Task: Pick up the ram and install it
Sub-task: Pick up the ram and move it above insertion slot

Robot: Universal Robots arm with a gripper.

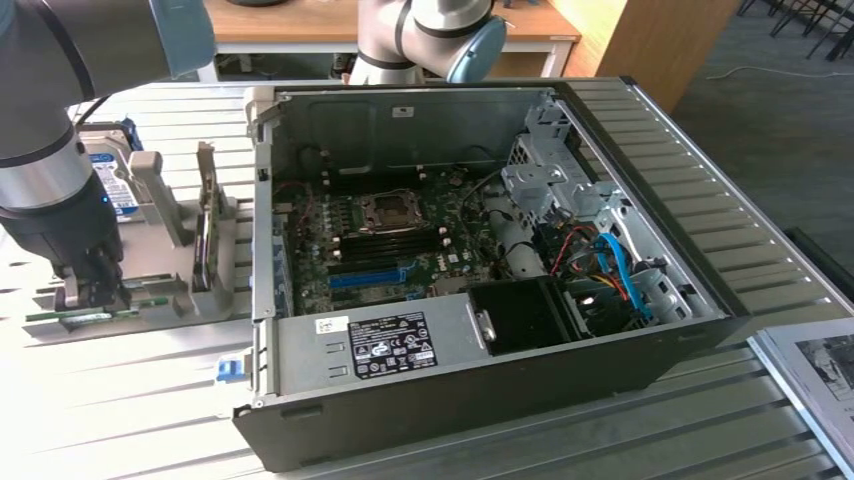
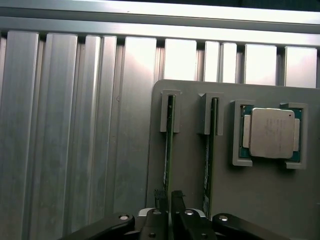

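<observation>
The ram [image 2: 169, 142] is a thin green stick standing on edge in a slot of the grey holder [image 2: 190, 165]. My gripper [image 2: 168, 199] straddles its middle, one finger pressed against each side. A second green stick [image 2: 210, 145] stands in the neighbouring slot. In the exterior view my gripper [image 1: 96, 290] is lowered onto the holder [image 1: 174, 290] at the exterior view's left, beside the open computer case [image 1: 641, 350]. The motherboard's memory slots [image 1: 400, 240] lie inside the case.
A square silver processor [image 2: 271, 132] rests in its own pocket on the holder. A hard drive [image 1: 114, 175] with a blue label stands behind the holder. The slatted metal table [image 2: 75, 125] surrounds everything, and printed paper [image 1: 817, 370] lies at the exterior view's right.
</observation>
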